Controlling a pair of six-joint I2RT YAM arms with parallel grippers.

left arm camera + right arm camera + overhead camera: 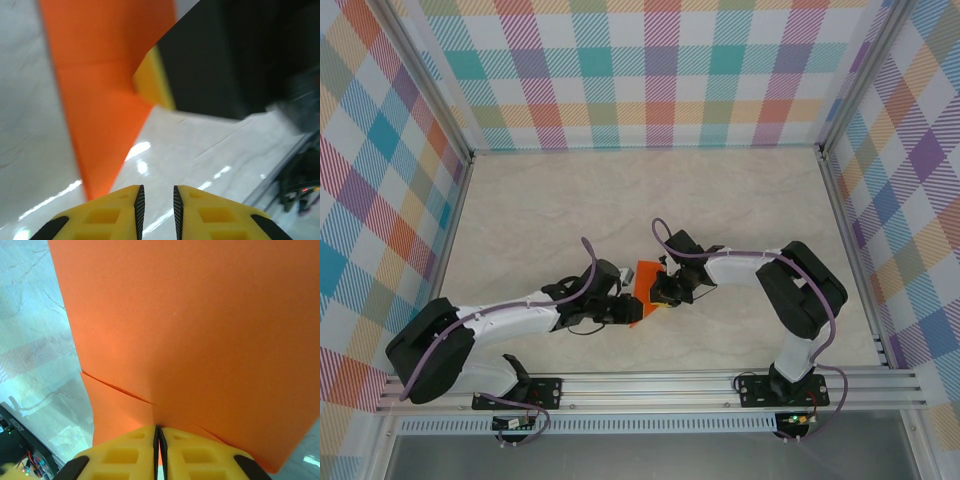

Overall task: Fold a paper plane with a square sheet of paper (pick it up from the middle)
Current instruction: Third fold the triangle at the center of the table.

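**Left gripper narrow and empty, right gripper pinching the square sheet of paper**

Your left gripper has its 2 yellow fingers a slim gap apart. In the left wrist view, bare marble-patterned table shows through that gap, so nothing is between them. From that camera the orange sheet runs from 12 o'clock down to a point at about 7 o'clock, ending just ahead of the left finger. A faint crease crosses it partway down.

From above, your left gripper comes in from 8 o'clock of the sheet. It is right up against the sheet's lower corner, though you cannot tell from there whether they touch. The sheet is near the middle of the table, a little toward 6 o'clock. It lies directly between your 2 grippers.

At 3 o'clock of the sheet, your right gripper meets its edge. The right wrist view shows both yellow fingers pressed together on the orange paper, with only a thin sliver of it between them. The paper fans out from the fingers toward 12 o'clock. A second layer's edge slants across it from 9 o'clock down to the fingertips, so the sheet is partly folded. In the left wrist view, 1 of the right gripper's yellow fingers lies against the sheet's right edge at about 12 o'clock.
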